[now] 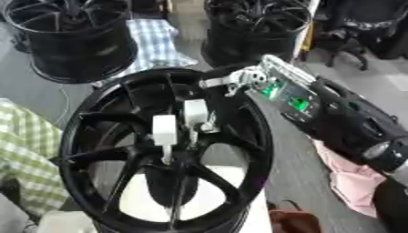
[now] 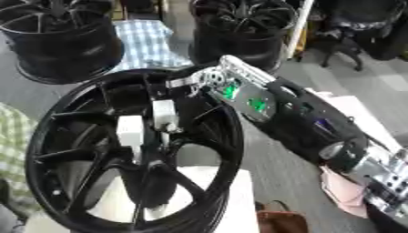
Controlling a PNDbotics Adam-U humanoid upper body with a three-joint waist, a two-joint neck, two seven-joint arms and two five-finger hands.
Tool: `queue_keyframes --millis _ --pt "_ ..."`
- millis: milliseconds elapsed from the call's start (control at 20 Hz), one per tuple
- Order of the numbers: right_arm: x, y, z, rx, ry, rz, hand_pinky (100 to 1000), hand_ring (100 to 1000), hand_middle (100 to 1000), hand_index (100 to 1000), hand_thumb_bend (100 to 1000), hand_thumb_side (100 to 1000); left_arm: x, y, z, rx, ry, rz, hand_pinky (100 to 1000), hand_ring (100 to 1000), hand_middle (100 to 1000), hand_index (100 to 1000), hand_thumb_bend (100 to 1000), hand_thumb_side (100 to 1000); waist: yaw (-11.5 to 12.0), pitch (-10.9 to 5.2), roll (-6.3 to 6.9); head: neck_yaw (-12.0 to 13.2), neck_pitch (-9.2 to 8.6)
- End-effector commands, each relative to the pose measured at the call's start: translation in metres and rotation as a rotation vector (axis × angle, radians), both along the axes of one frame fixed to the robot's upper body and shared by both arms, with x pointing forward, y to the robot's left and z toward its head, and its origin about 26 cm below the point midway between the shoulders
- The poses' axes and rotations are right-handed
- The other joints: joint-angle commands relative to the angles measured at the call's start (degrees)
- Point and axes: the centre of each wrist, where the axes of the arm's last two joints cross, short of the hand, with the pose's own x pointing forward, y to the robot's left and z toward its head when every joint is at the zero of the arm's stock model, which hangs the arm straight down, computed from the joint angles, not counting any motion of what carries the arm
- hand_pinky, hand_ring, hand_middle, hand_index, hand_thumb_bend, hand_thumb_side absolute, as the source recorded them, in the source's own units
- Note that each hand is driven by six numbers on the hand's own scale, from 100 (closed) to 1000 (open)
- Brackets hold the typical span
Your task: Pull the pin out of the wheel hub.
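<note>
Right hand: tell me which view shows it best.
The left eye view. There the right hand sits near the middle of the picture, its white fingers at the wheel hub. The right eye view shows the same hand further left, at nearly the same angle. Both views show the pin clearly.

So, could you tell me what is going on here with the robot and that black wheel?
The robot's right arm reaches in from the right to the centre of a black wheel hub that lies face up in front of it. Its right hand is at the hub's middle, white fingertips pointing down at the centre, where the pin sits; the pin itself can be made out. The left hand is not in view. Two more black wheels stand on the floor behind.
</note>
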Motion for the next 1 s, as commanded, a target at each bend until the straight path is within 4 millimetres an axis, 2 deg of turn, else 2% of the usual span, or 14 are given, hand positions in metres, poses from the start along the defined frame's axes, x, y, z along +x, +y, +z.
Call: queue_keyframes --millis 50,200,400,600,700,850,1000 --pt "-0.003 -0.002 0.016 0.024 -0.099 -0.005 776 691 470 565 100 221 0.003 -0.001 0.011 0.006 -0.032 -0.008 507 332 646 697 100 887 -0.1 -0.7 0.24 -0.3 0.12" --pt "-0.008 -0.005 0.027 0.064 -0.14 -0.004 761 670 434 530 100 224 0.003 -0.001 0.01 0.007 -0.031 -0.008 507 330 647 698 100 887 -0.3 -0.79 0.22 -0.1 0.25" --pt "-0.021 -0.018 0.06 0.12 -0.194 -0.01 756 657 423 523 100 225 0.002 0.001 0.009 0.012 -0.026 -0.004 507 332 647 698 100 887 -0.7 -1.05 0.07 0.2 0.47" --pt "-0.043 -0.045 0.099 0.197 -0.292 -0.063 742 640 418 523 107 224 0.0 0.005 0.008 0.02 -0.02 0.009 507 327 646 698 100 887 -1.7 -1.35 -0.25 1.1 0.47" --pt "-0.053 -0.062 0.112 0.245 -0.349 -0.121 731 630 419 527 118 221 -0.001 0.008 0.008 0.023 -0.019 0.017 507 332 646 698 100 887 -2.4 -1.43 -0.37 1.7 0.53" --pt "-0.068 -0.099 0.115 0.345 -0.452 -0.261 706 611 423 535 141 211 -0.004 0.014 0.008 0.027 -0.018 0.036 507 336 646 698 100 887 -3.7 -1.56 -0.57 3.0 0.67" --pt "-0.08 -0.138 0.09 0.454 -0.542 -0.458 689 602 427 546 156 207 -0.006 0.02 0.008 0.032 -0.015 0.054 506 330 646 698 100 888 -5.0 -1.57 -0.73 4.2 0.62"
